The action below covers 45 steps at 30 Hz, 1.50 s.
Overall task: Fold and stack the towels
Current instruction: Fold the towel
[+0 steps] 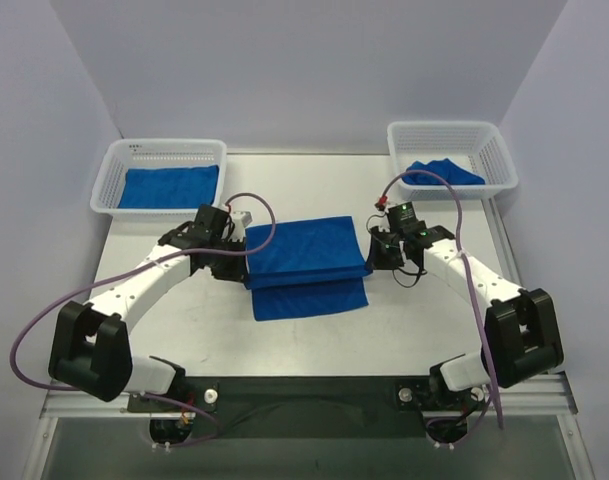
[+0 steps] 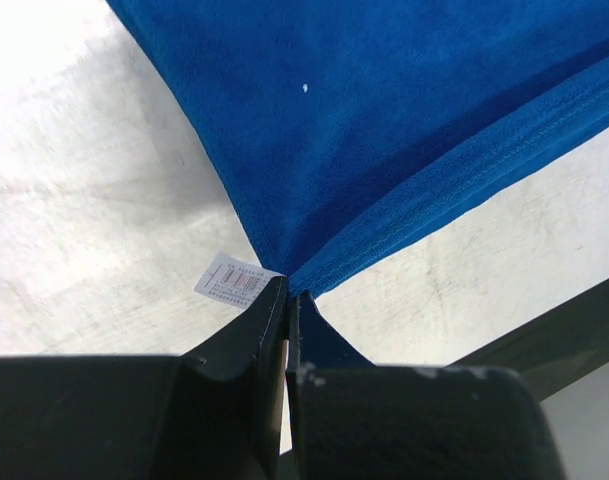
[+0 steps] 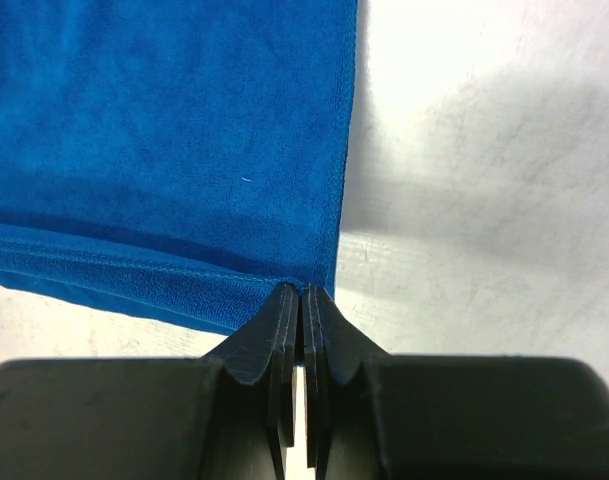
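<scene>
Towel (image 1: 306,262) corners hide inside the clamped left gripper (image 2: 287,296) and right gripper (image 3: 301,291).

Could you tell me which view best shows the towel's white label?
The left wrist view: the label lies close up beside the left hand, shut on the towel. The right wrist view shows only towel without the label; from above it is too small to find.

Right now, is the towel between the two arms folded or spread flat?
Folded: the towel shows two layers, the upper overlapping the lower, with the left gripper and right gripper shut on its two ends.
</scene>
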Each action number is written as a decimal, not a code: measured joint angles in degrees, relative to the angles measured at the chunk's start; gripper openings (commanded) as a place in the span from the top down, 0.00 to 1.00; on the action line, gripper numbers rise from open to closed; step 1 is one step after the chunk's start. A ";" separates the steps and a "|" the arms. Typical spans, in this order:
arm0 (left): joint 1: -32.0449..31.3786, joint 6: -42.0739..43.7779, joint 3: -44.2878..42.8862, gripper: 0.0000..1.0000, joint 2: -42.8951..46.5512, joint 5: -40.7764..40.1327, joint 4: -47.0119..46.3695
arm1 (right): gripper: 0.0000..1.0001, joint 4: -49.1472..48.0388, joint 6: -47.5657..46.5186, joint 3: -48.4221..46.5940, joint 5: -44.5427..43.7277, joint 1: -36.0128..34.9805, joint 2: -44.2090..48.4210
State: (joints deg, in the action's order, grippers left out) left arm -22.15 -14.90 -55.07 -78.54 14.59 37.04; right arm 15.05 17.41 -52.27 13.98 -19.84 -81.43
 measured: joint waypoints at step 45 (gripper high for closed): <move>-5.70 -3.32 -4.48 0.41 -11.74 3.23 0.09 | 0.73 7.48 -4.90 -13.66 -0.61 -9.03 -16.41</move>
State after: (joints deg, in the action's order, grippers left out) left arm -27.86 -18.22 -59.55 -90.28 17.82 37.12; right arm 22.52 12.51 -65.93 13.37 -28.86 -97.84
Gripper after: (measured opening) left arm 0.592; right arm 0.278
